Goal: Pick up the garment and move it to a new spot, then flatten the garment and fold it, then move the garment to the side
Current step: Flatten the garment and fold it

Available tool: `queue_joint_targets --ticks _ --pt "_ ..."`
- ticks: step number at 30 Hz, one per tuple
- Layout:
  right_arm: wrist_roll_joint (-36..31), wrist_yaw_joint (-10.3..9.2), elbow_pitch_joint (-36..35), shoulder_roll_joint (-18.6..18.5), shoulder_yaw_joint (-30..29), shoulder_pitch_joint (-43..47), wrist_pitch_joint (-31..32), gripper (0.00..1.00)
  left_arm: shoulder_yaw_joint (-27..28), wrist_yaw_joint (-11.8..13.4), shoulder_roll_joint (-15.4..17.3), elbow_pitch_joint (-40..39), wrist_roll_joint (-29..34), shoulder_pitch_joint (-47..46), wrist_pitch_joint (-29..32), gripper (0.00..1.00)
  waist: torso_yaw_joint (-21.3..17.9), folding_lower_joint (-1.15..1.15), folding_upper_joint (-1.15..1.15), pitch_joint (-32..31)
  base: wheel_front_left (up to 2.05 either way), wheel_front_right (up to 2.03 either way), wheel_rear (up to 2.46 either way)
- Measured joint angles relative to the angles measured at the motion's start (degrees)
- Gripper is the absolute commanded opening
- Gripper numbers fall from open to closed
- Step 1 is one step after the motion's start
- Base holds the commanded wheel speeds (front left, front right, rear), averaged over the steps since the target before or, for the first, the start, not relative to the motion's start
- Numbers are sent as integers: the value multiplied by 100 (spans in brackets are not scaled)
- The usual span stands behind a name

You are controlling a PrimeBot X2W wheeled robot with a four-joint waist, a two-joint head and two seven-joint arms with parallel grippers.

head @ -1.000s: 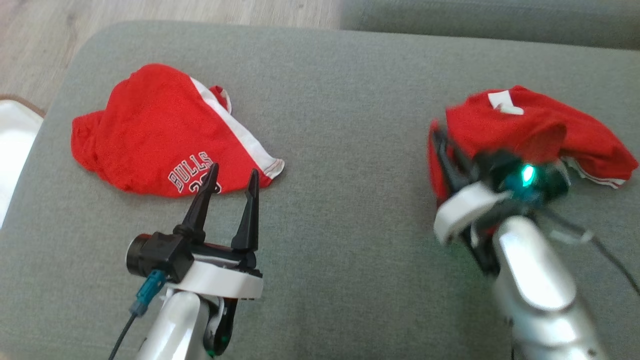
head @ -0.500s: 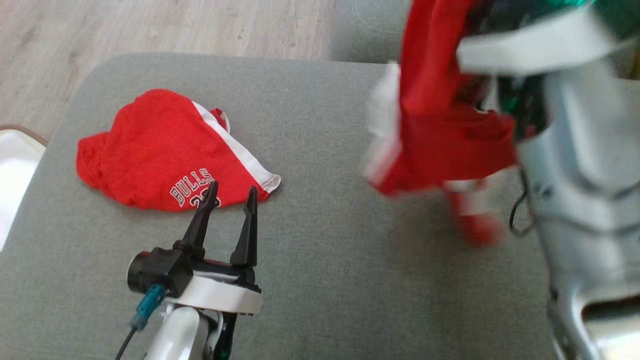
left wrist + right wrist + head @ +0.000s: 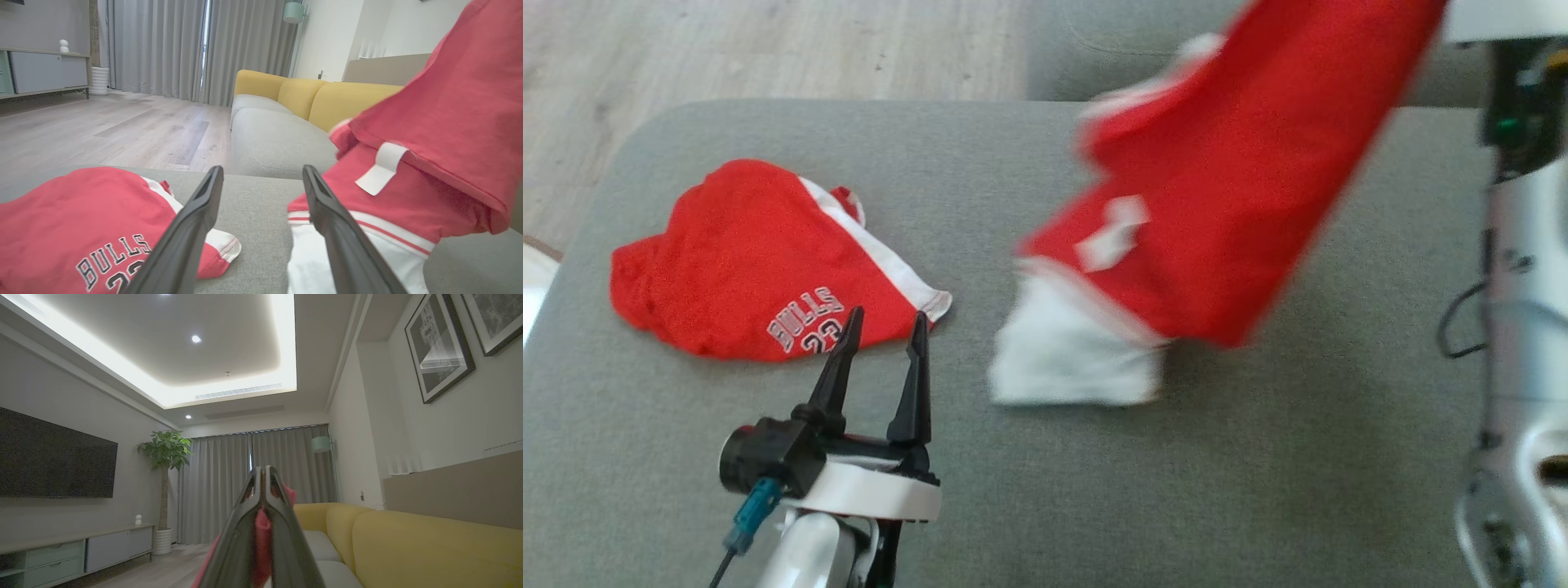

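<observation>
A red garment (image 3: 1233, 188) with a white hem hangs slanting from the upper right, and its white lower edge reaches the grey cushion (image 3: 1094, 506). In the right wrist view my right gripper (image 3: 264, 486) is shut on a fold of the garment's red cloth and points up at the room. The same garment (image 3: 441, 122) hangs at the right of the left wrist view. My left gripper (image 3: 886, 322) stands open and empty near the cushion's front, left of the hanging hem. In its own view the left gripper (image 3: 262, 171) has nothing between its fingers.
A second red garment (image 3: 743, 261) printed BULLS lies crumpled at the cushion's left, just beyond my left fingertips. My right forearm (image 3: 1523, 327) rises along the right edge. Wooden floor (image 3: 768, 49) lies beyond the cushion, and a yellow sofa (image 3: 310, 94) stands behind.
My right gripper has raised the garment off the cushion's right side, high up, and the cloth now swings out toward the middle. The head view has shifted. The left arm holds still.
</observation>
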Motion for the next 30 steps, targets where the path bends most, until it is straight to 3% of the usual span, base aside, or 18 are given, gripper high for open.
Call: queue_joint_targets --ticks 7,11,15,21,22,26,30 --pt "-510 0 549 -695 -32 -420 244 0 -138 -5 -1 1 -104 -91 0 100 -61 0 0 69 0 0 0" --pt "-426 0 691 -712 40 -507 198 0 -148 12 -4 -14 -151 -152 0 100 -21 0 0 120 0 0 0" --pt "-224 0 917 -444 708 -460 158 0 -157 16 -7 5 -151 -151 0 100 19 0 0 172 0 0 0" --pt "374 0 1629 -108 2451 -27 289 0 -211 13 -7 65 -154 -158 0 100 178 0 0 265 0 0 0" --pt "514 0 1771 -73 2772 77 394 100 -232 13 -7 86 -154 -164 0 100 205 0 0 281 0 0 0" --pt "1194 0 2045 25 3988 556 749 100 -288 13 -7 147 -155 -220 0 100 287 0 0 325 0 0 0" --pt "1645 0 2074 64 4522 737 882 100 -277 19 -7 151 -203 -288 0 100 265 0 0 336 0 0 0"
